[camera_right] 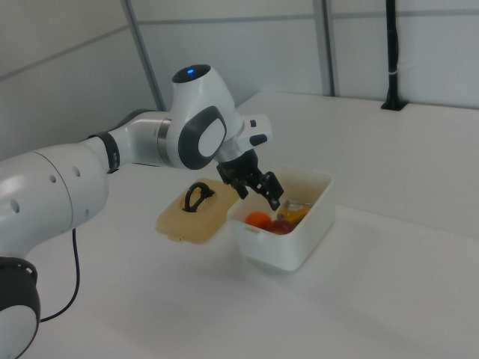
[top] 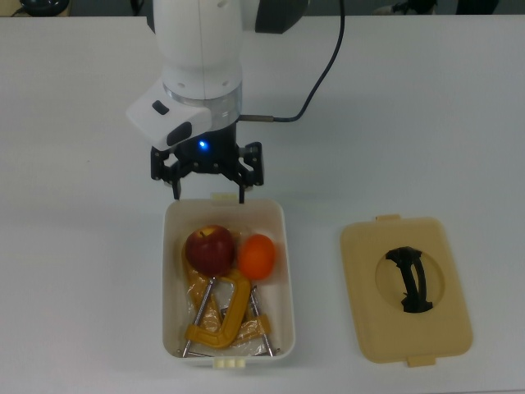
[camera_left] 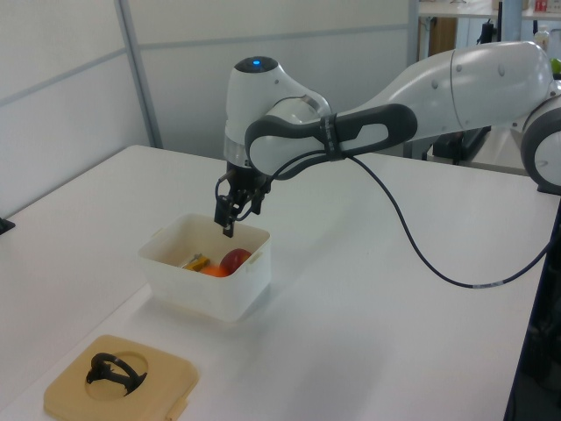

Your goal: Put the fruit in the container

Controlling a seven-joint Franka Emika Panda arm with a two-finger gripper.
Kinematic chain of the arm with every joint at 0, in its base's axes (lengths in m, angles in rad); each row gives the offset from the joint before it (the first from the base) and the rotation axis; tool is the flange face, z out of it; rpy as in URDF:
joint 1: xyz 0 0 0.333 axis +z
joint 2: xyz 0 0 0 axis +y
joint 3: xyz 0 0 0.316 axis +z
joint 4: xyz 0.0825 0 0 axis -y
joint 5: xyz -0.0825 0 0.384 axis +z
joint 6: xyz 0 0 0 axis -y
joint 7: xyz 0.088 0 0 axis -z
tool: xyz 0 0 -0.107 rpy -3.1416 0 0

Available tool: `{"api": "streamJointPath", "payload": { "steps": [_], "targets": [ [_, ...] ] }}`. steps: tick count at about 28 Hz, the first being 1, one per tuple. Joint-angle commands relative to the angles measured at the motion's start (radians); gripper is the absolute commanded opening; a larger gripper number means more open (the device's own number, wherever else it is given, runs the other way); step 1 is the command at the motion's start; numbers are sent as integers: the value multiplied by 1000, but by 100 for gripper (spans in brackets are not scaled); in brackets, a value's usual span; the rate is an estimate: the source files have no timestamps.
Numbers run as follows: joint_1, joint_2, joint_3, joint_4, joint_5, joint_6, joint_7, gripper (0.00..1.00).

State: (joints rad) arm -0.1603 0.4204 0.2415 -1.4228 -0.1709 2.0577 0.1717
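— What does the fruit look like, and where is it?
— A dark red apple [top: 211,249] and a smaller bright orange [top: 257,255] lie side by side in the white tub [top: 285,271], above yellow clamps [top: 220,316].
— And the gripper [top: 209,181]?
— Spread wide, holding nothing, above the tub's end.
— Any writing?
— None readable.

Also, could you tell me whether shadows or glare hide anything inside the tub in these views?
In the top view, light is even and soft: the apple, orange and yellow clamps in the white tub read clearly, with a small highlight on the apple. In the left view, the tub's near wall hides most of its contents. In the right view, the open gripper overlaps the tub's rim.
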Motion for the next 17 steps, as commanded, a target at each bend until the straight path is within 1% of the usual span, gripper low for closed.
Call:
{"api": "streamJointPath", "payload": {
  "steps": [1, 2, 6, 7, 10, 12, 13, 15, 17],
  "targets": [
    [16, -112, -59, -28, -2, -189, -41, 100],
    [16, -139, -71, -28, 1, -258, -75, 100],
    [25, -189, -102, -27, 13, -370, -130, 100],
    [39, -212, -132, -27, 25, -402, -153, 100],
    [76, -239, -191, -27, 57, -424, -181, 100],
    [93, -256, -226, -27, 92, -432, -198, 100],
    [97, -271, -251, -25, 126, -438, -213, 100],
    [96, -279, -257, -24, 151, -444, -227, 100],
    [88, -282, -257, -22, 157, -453, -236, 100]
  ]
}}
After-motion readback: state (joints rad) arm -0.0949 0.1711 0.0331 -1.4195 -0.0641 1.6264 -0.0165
